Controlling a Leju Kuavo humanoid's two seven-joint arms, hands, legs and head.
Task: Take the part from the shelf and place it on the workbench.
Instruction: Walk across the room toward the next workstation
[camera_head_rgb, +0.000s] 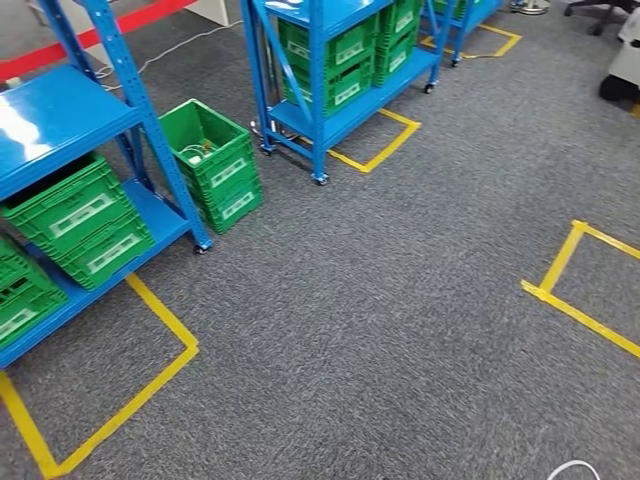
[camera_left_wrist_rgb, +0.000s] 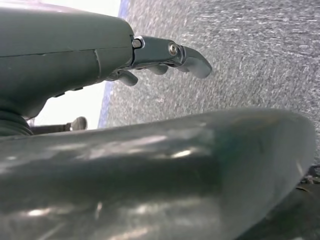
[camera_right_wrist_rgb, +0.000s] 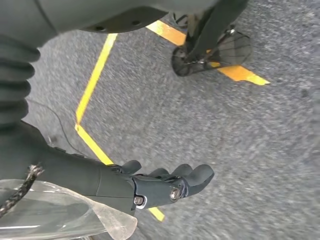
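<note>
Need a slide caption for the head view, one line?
Blue shelves holding green crates, a stack of two green crates on the grey carpet between them, yellow tape squares marking floor positions.

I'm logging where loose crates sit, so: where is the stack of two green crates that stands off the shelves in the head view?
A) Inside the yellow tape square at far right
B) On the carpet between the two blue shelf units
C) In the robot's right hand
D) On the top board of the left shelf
B: the stack of two green crates stands on the grey carpet between the left shelf and the middle shelf.
</note>
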